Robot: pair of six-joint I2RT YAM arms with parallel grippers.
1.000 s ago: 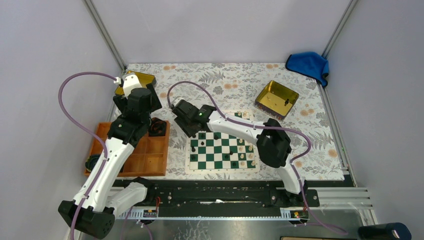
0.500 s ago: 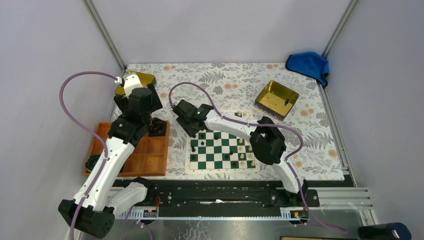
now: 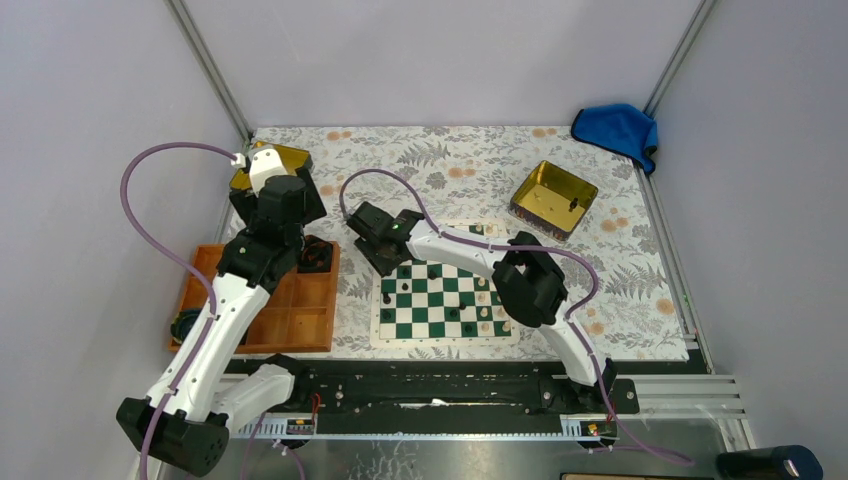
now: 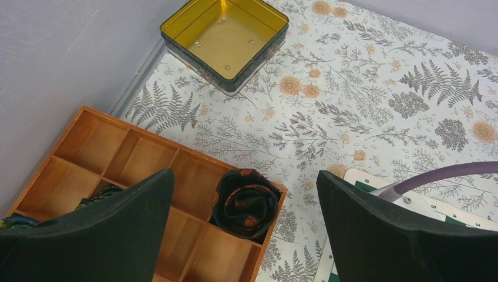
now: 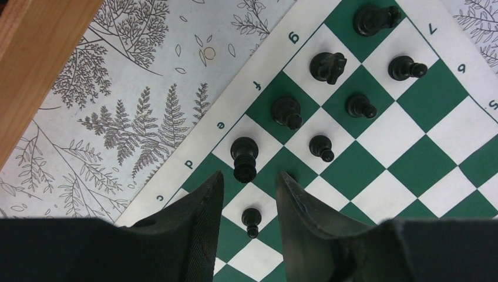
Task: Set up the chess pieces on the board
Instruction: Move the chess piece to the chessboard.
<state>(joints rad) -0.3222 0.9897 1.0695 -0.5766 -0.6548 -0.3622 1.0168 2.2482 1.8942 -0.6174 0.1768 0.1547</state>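
Observation:
The board point(image 5: 411, 123) is a green and white checked mat with a white lettered border, also seen in the top view point(image 3: 445, 343). Several black chess pieces stand along its left part. My right gripper point(image 5: 251, 176) hangs low over the board's far-left squares, its fingers apart. A small black pawn point(image 5: 251, 220) stands between them with a gap on each side. A taller black piece point(image 5: 244, 157) stands just beyond the fingertips. My left gripper point(image 4: 245, 176) is wide open and holds nothing, high above the tray's right end.
An orange compartmented wooden tray point(image 4: 117, 153) lies left of the board with a rolled dark cloth point(image 4: 245, 202) in one compartment. One gold tin point(image 4: 226, 35) sits at the back left, another point(image 3: 553, 198) at the back right. Cream pieces point(image 3: 487, 312) stand on the board's right side.
The right arm's elbow has swung a little to the left while its gripper stays over the board's left corner. The left arm has not moved.

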